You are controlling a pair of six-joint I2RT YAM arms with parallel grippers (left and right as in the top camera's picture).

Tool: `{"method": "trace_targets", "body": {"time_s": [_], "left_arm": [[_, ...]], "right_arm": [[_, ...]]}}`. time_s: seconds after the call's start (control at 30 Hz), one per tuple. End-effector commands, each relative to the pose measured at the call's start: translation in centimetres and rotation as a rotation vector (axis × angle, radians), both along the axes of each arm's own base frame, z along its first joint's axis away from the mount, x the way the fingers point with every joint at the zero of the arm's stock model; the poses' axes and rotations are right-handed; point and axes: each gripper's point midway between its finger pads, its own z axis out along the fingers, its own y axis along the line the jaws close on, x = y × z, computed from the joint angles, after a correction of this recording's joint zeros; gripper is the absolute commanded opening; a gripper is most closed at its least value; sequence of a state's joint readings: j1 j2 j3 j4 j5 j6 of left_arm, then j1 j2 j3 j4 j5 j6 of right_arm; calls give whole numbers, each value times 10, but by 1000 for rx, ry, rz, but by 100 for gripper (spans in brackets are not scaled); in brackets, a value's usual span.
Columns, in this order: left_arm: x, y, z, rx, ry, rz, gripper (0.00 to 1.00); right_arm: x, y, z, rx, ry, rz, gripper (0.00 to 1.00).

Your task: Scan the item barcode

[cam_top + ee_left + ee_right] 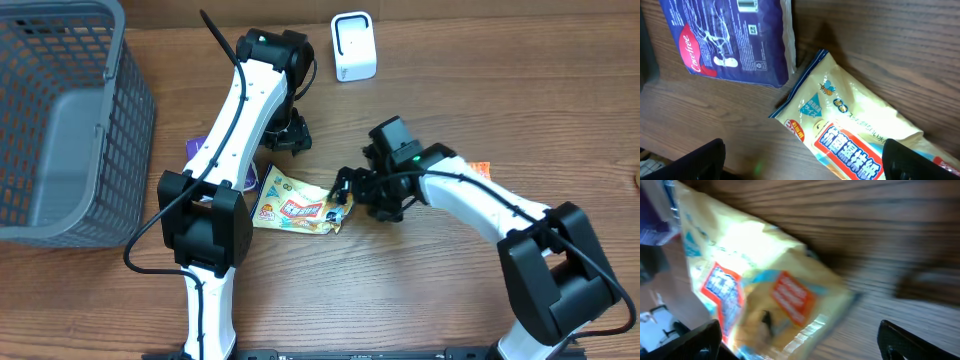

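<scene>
A yellow plastic snack packet (295, 208) lies flat on the wooden table (470, 100) between both arms; the left gripper (805, 167) hangs spread and empty above it; the right gripper (802, 342), equally wide, frames its end, seemingly to lift it toward the small white scanner (353, 46).

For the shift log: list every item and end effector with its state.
Left end effector, open, holding nothing.
Right end effector, open, holding nothing.
Snack bag, lying flat, unheld.
Purple pack, lying flat, barcode side up.
Basket, upright, looks empty.
Scanner, standing upright.
</scene>
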State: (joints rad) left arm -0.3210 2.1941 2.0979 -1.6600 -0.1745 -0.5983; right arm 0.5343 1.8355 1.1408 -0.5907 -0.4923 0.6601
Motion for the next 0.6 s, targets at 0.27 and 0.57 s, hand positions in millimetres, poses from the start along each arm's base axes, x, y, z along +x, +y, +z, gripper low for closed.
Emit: {"method": "trace_targets", "body": {"time_s": [0.27,0.57], "left_arm": [[-21,3,-32,20,106,-21,91],[-27,5,-47,27,128,-21,90]], "right_arm": [[-10,8,-22,-63,56,-84,53],[15,-54,-10,-318,4,-106,4]]}}
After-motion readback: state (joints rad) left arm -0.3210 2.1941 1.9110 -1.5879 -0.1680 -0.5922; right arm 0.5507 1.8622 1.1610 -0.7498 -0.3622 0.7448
